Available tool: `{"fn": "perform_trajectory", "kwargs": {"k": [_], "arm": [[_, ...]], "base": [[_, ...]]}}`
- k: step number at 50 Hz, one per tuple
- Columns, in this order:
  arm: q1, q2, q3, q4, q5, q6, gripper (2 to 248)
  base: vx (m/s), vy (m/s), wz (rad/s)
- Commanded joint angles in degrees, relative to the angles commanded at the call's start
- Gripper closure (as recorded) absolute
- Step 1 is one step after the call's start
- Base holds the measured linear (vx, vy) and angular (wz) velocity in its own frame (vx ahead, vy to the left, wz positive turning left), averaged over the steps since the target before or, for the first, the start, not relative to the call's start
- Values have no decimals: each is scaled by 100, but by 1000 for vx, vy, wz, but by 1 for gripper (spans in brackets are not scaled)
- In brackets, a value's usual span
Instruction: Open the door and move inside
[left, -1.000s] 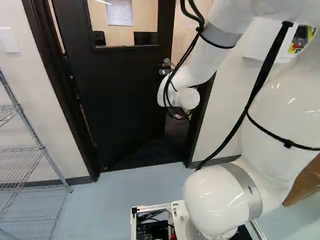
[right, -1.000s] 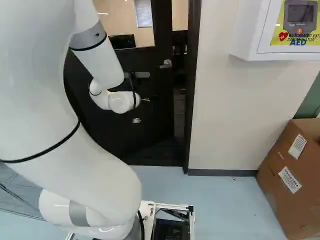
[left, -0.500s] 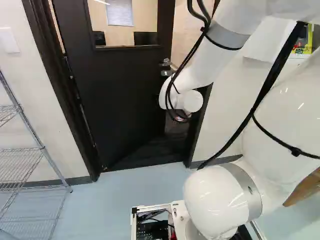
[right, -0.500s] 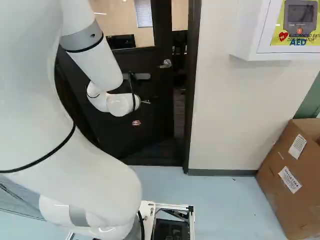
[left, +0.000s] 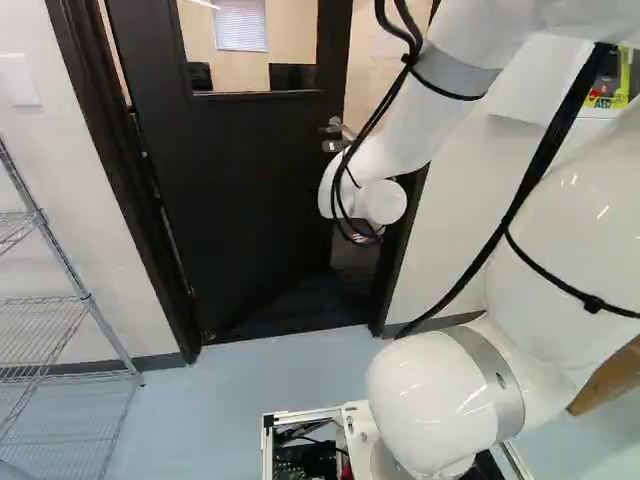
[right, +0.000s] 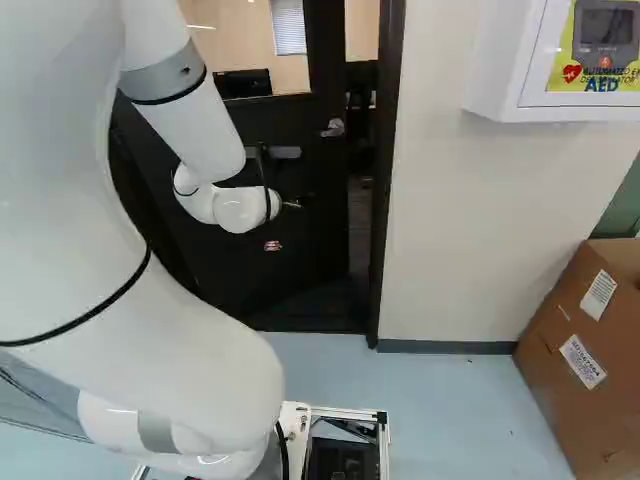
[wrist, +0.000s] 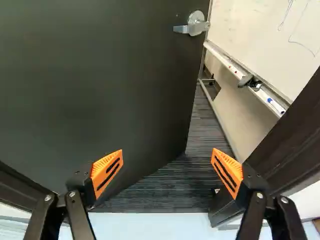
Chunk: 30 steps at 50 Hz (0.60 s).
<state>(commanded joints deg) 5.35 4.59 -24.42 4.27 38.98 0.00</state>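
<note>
Checking left to right, you find the door (wrist: 100, 90) ajar; the gripper (wrist: 167, 156) before the gap (wrist: 200, 135), jaws spread, empty; then the door frame (wrist: 295, 132). Driving in off-line could snag a finger (wrist: 230, 172) there; the door swinging back could strike the arm (left: 410, 135).

The top of the door (left: 230, 180) is cut off in both base views, and the arm (right: 90, 220) hides its left part in the right base view. There, the defibrillator cabinet (right: 490, 70) and the cardboard box (right: 555, 370) on the right are cut off. The wire shelf (left: 38, 216) at left and the far whiteboard (wrist: 250, 30) also run out of view.
</note>
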Motion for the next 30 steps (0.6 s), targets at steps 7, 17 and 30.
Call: {"fn": "perform_trajectory", "kwargs": {"k": [7, 17, 30], "arm": [[0, 0, 0, 0, 0, 0, 3], [0, 0, 0, 0, 0, 0, 3], [0, 0, 0, 0, 0, 0, 3]], "base": [[21, 22, -7], [33, 24, -9], [51, 40, -9]]}}
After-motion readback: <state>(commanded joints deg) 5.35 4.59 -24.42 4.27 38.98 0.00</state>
